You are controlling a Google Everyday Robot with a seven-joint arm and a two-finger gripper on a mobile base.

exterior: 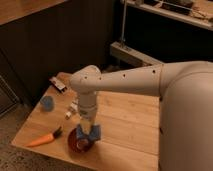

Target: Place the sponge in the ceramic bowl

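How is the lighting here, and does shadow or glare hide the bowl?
Camera view: dim, warm light; the wall behind the table is nearly black. Camera view: no glare; the ceramic bowl is dark inside and partly covered by the gripper, which holds the sponge over it.
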